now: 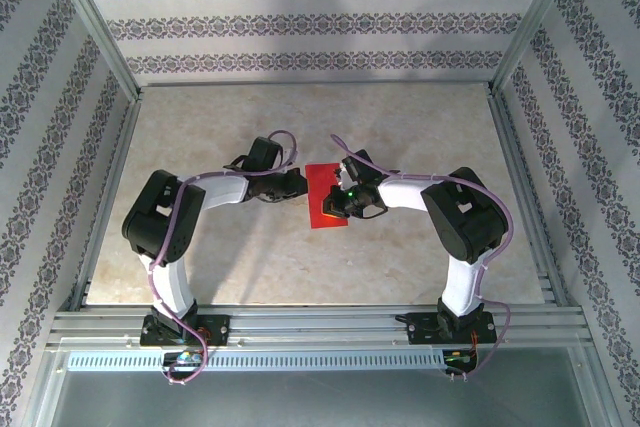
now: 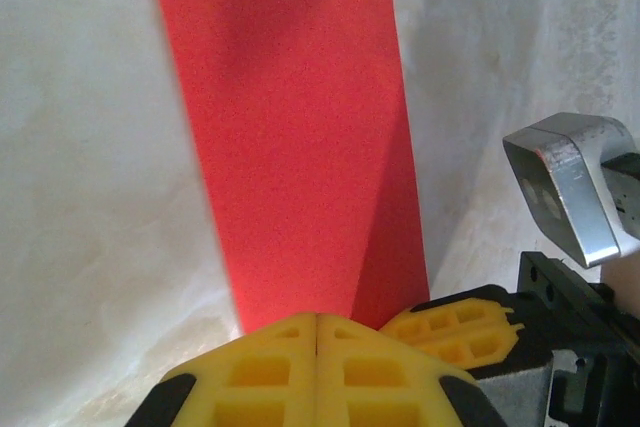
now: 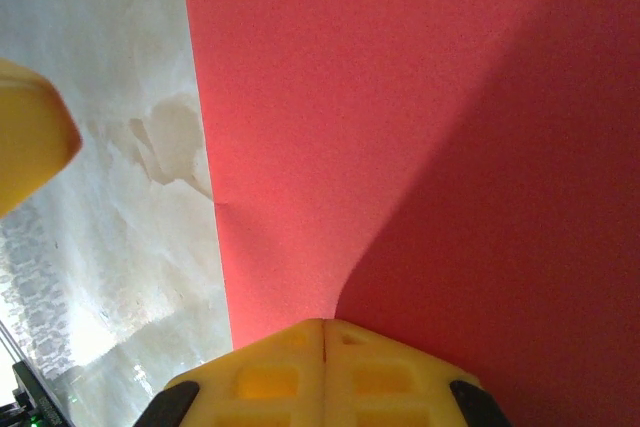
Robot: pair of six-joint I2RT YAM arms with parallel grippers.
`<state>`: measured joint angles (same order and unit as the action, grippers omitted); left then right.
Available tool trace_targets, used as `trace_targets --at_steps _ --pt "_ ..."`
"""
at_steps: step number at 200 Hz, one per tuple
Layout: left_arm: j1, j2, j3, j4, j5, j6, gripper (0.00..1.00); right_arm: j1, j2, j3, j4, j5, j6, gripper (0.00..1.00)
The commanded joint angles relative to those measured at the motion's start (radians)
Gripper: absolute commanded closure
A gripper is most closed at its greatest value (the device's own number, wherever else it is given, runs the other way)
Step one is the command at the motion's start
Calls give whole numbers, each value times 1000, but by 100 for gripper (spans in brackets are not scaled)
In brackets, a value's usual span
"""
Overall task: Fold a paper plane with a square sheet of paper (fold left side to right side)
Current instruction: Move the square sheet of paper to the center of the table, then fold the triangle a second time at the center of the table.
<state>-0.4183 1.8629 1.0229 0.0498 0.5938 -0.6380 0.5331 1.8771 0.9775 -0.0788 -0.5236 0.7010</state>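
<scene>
Thin bright red paper sheet flat on pale marbled table, left pincer jaws together at its left edge, right pincer jaws together over its right side, hiding that part, patterned walls well beyond.

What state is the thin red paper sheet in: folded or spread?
Folded, apparently: the thin red paper sheet lies as a narrow rectangle, not square.
</scene>
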Motion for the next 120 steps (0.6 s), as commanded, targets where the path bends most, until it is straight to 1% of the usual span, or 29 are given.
trace_targets --at_steps 1,32,84,101,120 --pt "-20 32 38 15 5 -14 98 11 20 -2 -33 45 -10 100" --pt "-28 66 58 -14 -25 4 98 11 19 0 -33 42 -11 100" --pt "-34 119 67 -47 -37 27 98 13 8 11 -34 23 -2 100" --pt "-40 122 59 -69 -54 45 98 13 -24 21 -33 0 8 95" --pt "-44 128 49 -87 -59 62 98 8 -76 33 -41 -9 12 87"
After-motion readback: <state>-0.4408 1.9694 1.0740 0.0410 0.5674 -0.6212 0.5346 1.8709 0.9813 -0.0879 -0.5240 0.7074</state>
